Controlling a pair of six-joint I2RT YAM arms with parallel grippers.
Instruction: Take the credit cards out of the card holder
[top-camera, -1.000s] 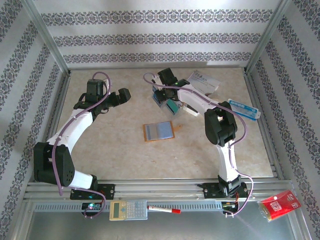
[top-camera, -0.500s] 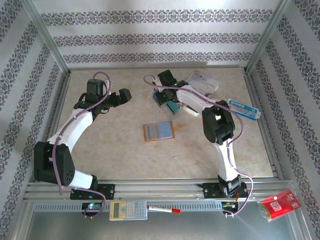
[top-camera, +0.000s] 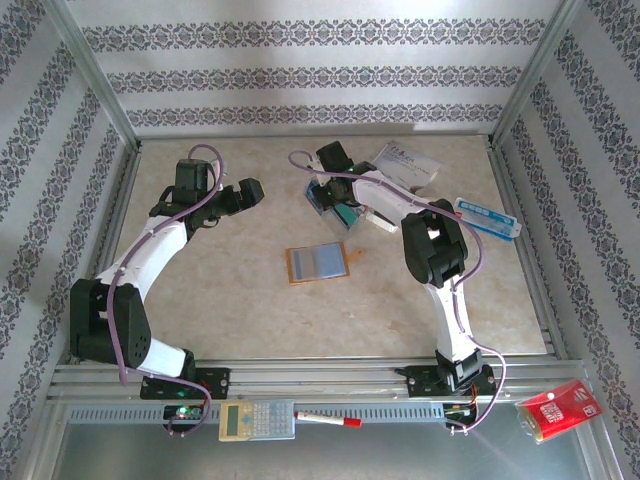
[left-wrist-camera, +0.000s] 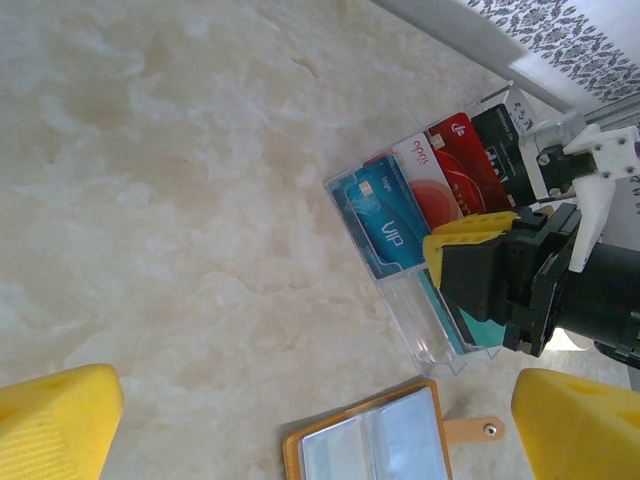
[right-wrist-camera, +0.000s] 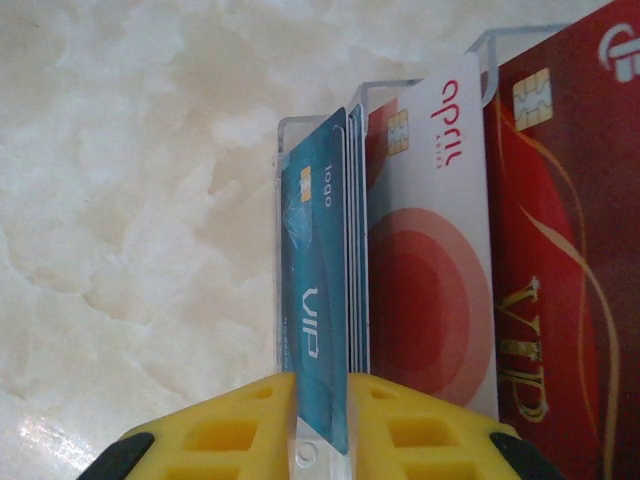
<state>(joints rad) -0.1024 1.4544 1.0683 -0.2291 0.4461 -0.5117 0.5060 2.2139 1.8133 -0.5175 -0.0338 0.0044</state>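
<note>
**Holder (top-camera: 318, 264) near of right gripper (right-wrist-camera: 322, 415)**

It lay open on the worktop (top-camera: 230, 300), long axis left-right, closer to the right arm than the left. Right gripper pointed down into the far tray (right-wrist-camera: 279, 250), jaws narrowly flanking an upright blue card (right-wrist-camera: 318, 300); pinching or loose, I could not tell. Left gripper (top-camera: 248, 190) hung wide apart.

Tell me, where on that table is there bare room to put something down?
Bare: the near stretch of table, between the card holder and the near edge. Crowded: far right, around the card tray, brochure and right claw.
</note>
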